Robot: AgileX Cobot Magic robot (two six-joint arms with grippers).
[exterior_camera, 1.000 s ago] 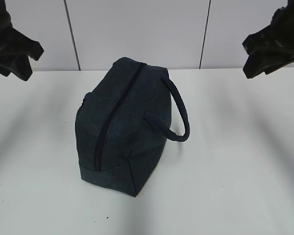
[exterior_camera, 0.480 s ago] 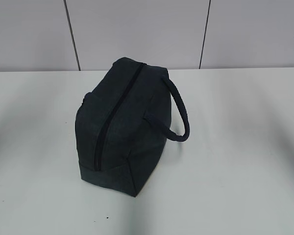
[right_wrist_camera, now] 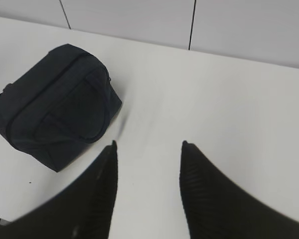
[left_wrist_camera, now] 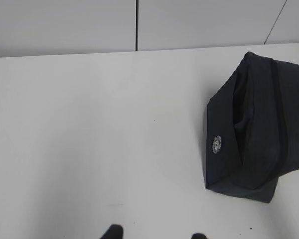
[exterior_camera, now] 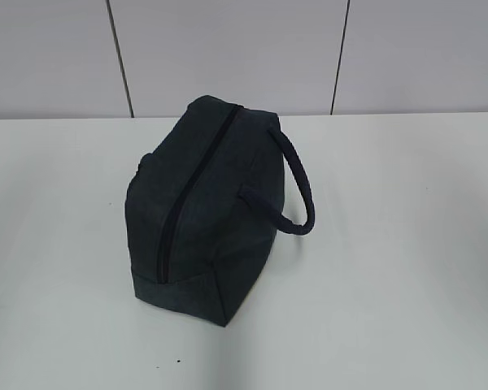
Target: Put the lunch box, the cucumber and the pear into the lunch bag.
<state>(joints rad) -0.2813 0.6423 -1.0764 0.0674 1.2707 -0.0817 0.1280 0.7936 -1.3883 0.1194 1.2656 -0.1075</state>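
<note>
The dark navy lunch bag (exterior_camera: 199, 211) stands on the white table with its top zipper shut and its strap handle looping to the right. The bag (left_wrist_camera: 256, 124) lies at the right of the left wrist view and the bag (right_wrist_camera: 55, 104) sits at the upper left of the right wrist view. My left gripper (left_wrist_camera: 156, 234) hangs open over bare table, only its fingertips showing. My right gripper (right_wrist_camera: 148, 147) is open too, high above the table right of the bag, with nothing between its fingers. The lunch box, the cucumber and the pear are out of view. Neither gripper shows in the exterior view.
The white table (exterior_camera: 407, 268) runs back to a pale panelled wall (exterior_camera: 228, 49). A few small dark specks mark the tabletop near its front.
Both arms, which hung at the upper corners of the exterior view a second ago, have pulled out of that view. The bag has not moved.
</note>
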